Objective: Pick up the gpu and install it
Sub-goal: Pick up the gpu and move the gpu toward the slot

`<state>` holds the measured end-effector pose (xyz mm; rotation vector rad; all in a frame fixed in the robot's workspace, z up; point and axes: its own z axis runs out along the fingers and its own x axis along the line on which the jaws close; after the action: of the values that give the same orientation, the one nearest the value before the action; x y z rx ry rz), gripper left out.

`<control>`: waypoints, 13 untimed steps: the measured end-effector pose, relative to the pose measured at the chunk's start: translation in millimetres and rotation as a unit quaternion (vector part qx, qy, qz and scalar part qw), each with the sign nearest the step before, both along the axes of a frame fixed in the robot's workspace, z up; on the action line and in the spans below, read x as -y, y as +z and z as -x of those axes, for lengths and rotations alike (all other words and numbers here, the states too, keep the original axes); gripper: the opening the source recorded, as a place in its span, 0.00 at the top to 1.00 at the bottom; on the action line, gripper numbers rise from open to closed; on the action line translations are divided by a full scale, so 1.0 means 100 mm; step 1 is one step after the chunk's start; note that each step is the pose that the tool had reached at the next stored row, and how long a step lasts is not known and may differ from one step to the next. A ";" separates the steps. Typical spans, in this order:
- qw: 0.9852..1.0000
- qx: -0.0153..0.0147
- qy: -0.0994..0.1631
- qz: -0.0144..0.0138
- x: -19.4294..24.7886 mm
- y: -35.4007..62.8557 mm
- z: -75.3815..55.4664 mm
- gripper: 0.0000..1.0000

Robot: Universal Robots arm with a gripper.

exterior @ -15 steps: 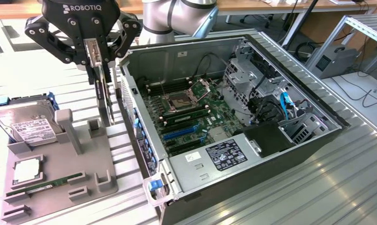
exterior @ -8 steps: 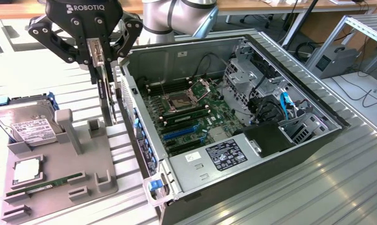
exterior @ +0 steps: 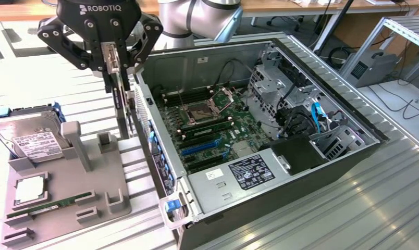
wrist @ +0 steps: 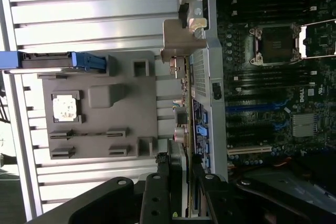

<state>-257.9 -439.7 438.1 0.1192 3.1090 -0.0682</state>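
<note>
The gpu point(exterior: 123, 112) is a thin dark card hanging upright, edge-on, from my gripper point(exterior: 112, 65), whose fingers are shut on its upper end. It hangs just outside the open computer case's point(exterior: 348, 151) near wall, over the gap between that wall and the grey holder tray point(exterior: 63, 192), its lower end well above the tray. In the wrist view the gpu point(wrist: 177, 163) runs away from my gripper point(wrist: 181, 195) to its silver bracket point(wrist: 176, 43), alongside the case wall. The motherboard point(exterior: 209, 138) lies inside the case with a blue slot point(exterior: 199, 148).
On the tray sit a silver hard drive point(exterior: 28, 138), a square processor point(exterior: 30, 188) and a green memory stick point(exterior: 49, 207), with upright grey posts point(exterior: 74, 143) near the hanging card. Cables and a drive cage point(exterior: 293, 109) crowd the case's far side.
</note>
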 end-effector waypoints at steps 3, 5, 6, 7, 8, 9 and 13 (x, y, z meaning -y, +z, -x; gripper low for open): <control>1.000 0.000 0.000 0.000 -0.001 0.000 -0.02 0.73; 1.000 0.000 0.000 0.000 -0.001 0.000 -0.03 0.73; 1.000 0.000 0.000 0.000 -0.001 0.000 -0.03 0.73; 1.000 0.000 0.000 0.000 -0.001 0.000 -0.04 0.73; 1.000 0.000 0.000 0.001 -0.001 0.000 -0.04 0.73; 1.000 0.000 0.000 0.001 -0.002 0.000 -0.05 0.73; 1.000 0.000 0.000 0.001 -0.002 0.000 -0.07 0.73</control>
<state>-250.7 -439.4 438.1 0.1191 3.1088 -0.0710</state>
